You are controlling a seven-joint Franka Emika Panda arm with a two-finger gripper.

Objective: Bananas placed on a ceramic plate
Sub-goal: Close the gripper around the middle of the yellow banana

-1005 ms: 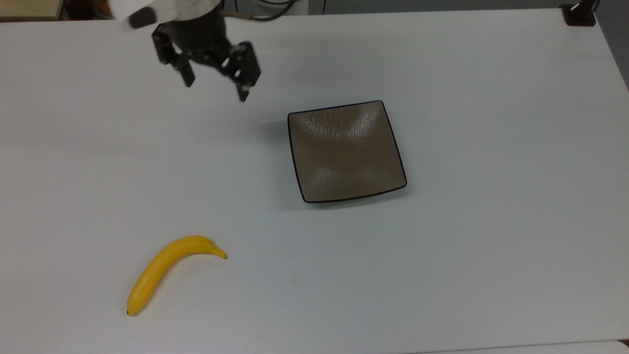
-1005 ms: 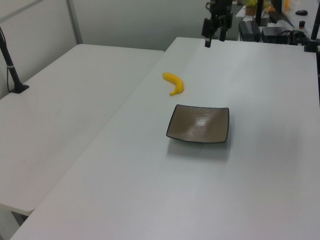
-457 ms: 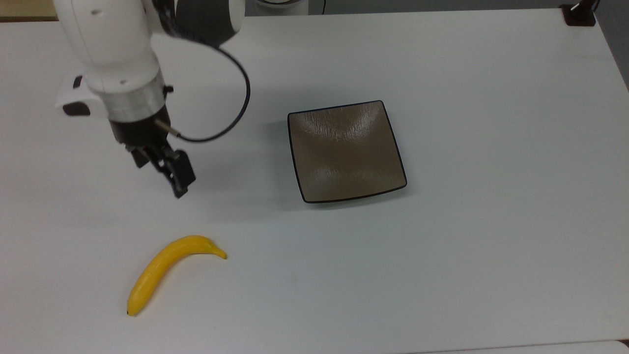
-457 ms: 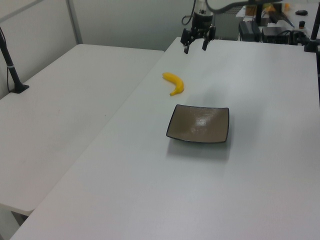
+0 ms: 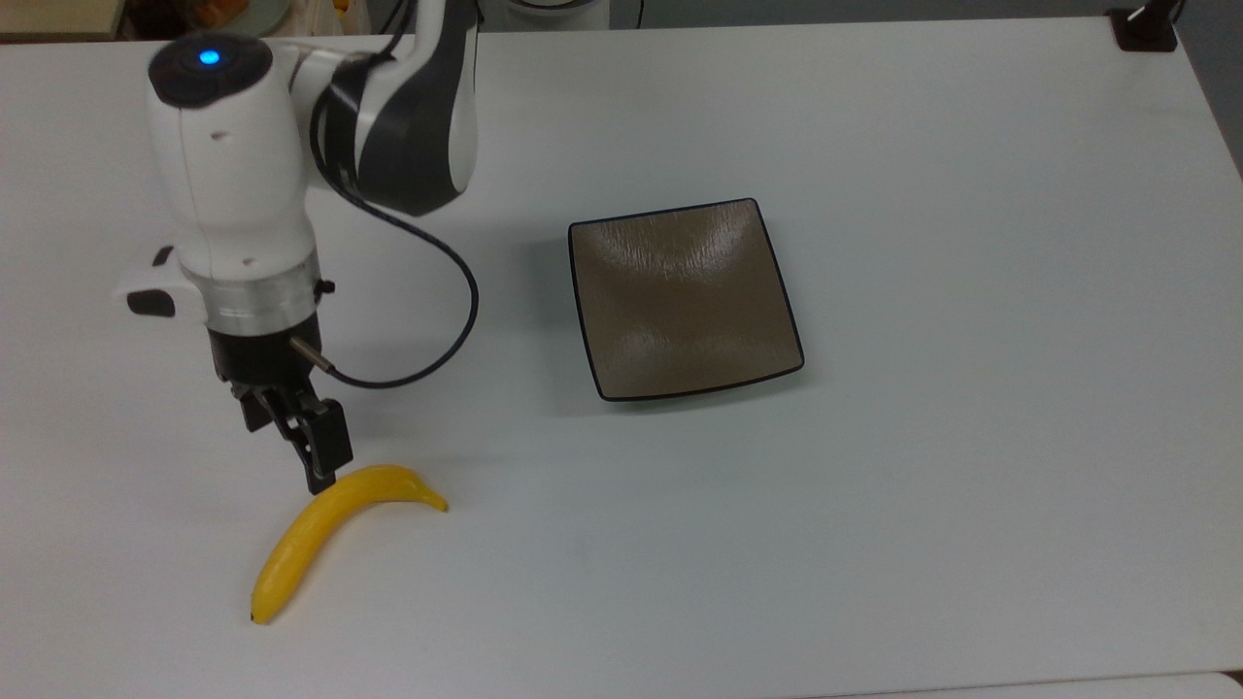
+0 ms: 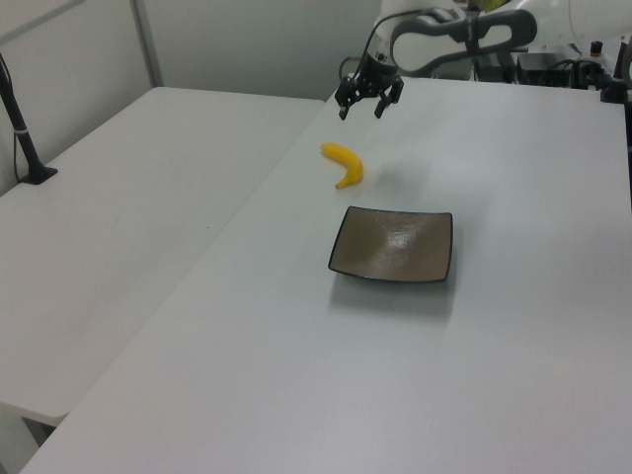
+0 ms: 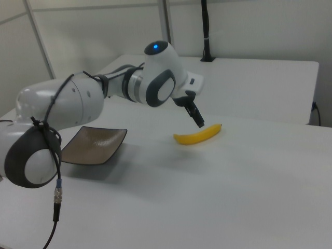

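above banana [image 5: 335,519] claw [image 6: 359,106] spread, hovering; plate [image 5: 685,299] well apart, open table [image 5: 971,388] around.

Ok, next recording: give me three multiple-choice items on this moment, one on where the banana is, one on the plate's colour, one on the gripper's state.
1. Where does the banana lie?
A. on the plate
B. on the white table, apart from the plate
C. between the gripper's fingers

2. What colour is the plate?
A. grey-brown with a dark rim
B. bright blue
C. plain white

3. How is the gripper?
A. shut on the banana
B. open, holding nothing
C. open, resting on the plate

Key: 1 B, the banana rests on the table, with bare table between it and the plate. 2 A, the top view shows a glossy grey-brown square with a thin dark edge. 3 B, in the left view the gripper hangs above the banana with fingers spread.
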